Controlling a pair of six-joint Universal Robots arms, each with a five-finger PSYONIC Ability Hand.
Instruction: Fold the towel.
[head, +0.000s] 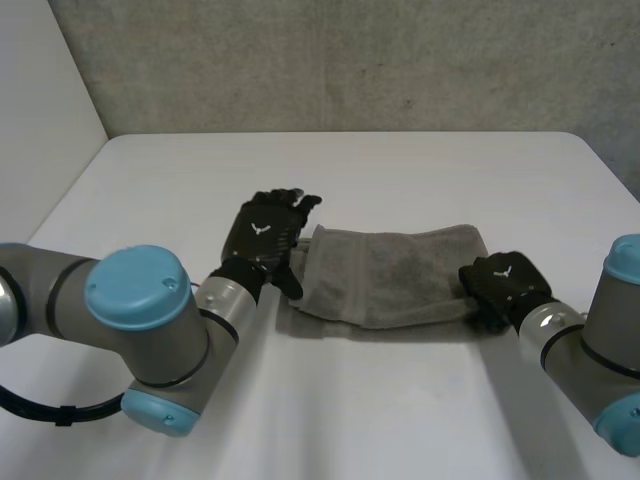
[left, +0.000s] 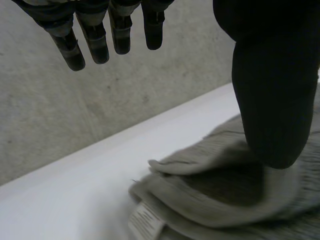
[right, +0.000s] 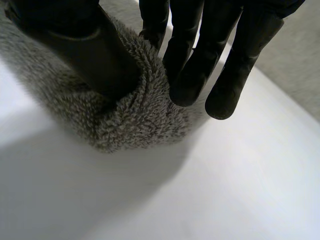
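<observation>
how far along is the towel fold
Done: the towel lies on the table as a band, layers stacked at its left end, so one fold looks made. In hand: the right hand pinches the right end; the left hand is open, thumb on the left end. Left: probably folding one end over the other.

Straight-fingered left robot hand (head: 262, 235), right robot hand (head: 505, 281) in a pinch.
</observation>
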